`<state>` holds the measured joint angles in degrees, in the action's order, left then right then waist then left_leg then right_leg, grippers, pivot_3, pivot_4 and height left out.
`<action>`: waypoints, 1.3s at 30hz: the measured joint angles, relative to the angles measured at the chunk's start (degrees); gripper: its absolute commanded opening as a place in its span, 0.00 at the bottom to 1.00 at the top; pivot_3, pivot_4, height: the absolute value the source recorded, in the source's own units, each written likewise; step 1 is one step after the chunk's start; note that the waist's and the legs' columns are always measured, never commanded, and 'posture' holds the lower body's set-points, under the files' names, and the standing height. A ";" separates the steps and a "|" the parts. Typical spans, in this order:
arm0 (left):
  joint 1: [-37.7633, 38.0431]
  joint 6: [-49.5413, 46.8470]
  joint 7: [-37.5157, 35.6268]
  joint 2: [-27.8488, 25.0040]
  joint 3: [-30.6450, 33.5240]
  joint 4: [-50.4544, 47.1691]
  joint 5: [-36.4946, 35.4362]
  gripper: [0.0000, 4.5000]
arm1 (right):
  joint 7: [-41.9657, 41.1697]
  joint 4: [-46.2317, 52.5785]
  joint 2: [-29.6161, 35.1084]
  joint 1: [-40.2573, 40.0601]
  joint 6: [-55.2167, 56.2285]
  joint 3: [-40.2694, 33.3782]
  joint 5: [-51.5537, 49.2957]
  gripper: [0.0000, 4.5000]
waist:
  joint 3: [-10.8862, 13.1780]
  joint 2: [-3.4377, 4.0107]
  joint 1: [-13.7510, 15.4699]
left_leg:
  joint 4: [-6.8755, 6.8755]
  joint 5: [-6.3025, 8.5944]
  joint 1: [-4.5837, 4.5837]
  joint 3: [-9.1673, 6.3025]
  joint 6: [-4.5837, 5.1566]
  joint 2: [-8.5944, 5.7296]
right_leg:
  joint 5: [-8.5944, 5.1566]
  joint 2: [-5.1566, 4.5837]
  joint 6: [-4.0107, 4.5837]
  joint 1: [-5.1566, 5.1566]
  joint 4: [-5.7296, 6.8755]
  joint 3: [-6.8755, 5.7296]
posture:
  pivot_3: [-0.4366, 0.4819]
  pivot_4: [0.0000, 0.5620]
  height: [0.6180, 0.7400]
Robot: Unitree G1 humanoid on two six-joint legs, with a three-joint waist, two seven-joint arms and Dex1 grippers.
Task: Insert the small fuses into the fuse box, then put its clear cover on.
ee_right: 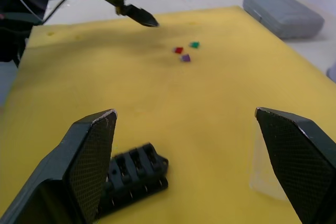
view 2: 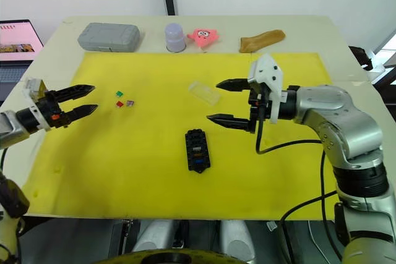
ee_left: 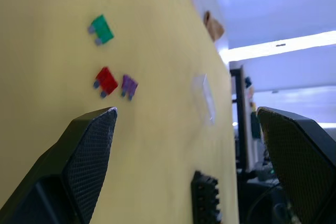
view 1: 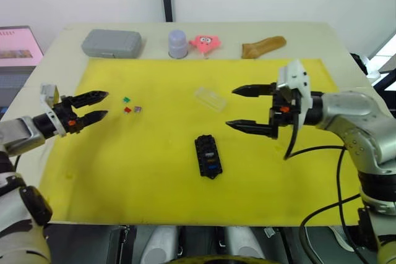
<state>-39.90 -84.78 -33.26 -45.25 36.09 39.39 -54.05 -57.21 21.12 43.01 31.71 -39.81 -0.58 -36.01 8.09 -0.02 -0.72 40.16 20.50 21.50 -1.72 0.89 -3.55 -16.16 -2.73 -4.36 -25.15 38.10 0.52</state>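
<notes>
The small fuses (view 1: 131, 106) are your concern: green, red and purple ones lie loose at left centre of the left eye view, just beyond your left gripper (view 1: 98, 106), whose fingers are spread with nothing between them. They sit close together, so a wide pinch could well nudge the neighbours away or take two at once, and a fuse that small may twist in the pads. Your right gripper (view 1: 247, 109), right of centre, is also spread wide and empty, with the clear cover (view 1: 210, 98) just beside it and the fuse box (view 1: 208, 156) below it in the frame. A low sweep there could knock either. Some slots look filled, but how many you can't tell. The cover's edges barely show against the yellow mat (view 1: 154, 177).
</notes>
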 measured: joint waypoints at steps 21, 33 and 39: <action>-7.71 3.28 2.98 1.23 -0.06 7.83 5.23 1.00 | 1.64 1.20 -1.47 2.65 0.24 2.53 0.98 0.99 | -0.02 -0.04 -0.28 | 0.00 -0.02 0.04 0.00 -0.04 -0.04 | 0.00 -0.02 0.00 -0.11 0.10 0.00 | 0.48 0.27 1.00; -11.24 5.89 -0.80 0.76 -5.63 12.23 10.58 1.00 | 3.47 1.25 -1.74 1.61 0.08 2.33 0.84 0.99 | -0.02 -0.03 -0.47 | 0.00 -0.02 0.04 0.00 -0.04 -0.04 | 0.00 -0.01 0.00 -0.15 0.12 0.00 | 0.48 0.27 1.00; -12.69 9.43 -0.25 1.44 -4.81 17.93 12.35 1.00 | 4.14 1.59 -2.16 0.76 -0.41 2.39 0.74 0.99 | -0.02 -0.04 -0.35 | 0.00 -0.03 0.06 0.00 -0.04 -0.05 | 0.00 -0.02 0.00 -0.15 0.12 0.00 | 0.48 0.27 1.00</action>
<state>-52.59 -75.35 -33.51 -43.80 31.28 57.32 -41.71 -53.07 22.71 40.84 32.47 -40.21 1.81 -35.26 8.07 -0.05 -1.08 40.16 20.48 21.55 -1.72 0.85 -3.60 -16.16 -2.75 -4.36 -25.30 38.22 0.51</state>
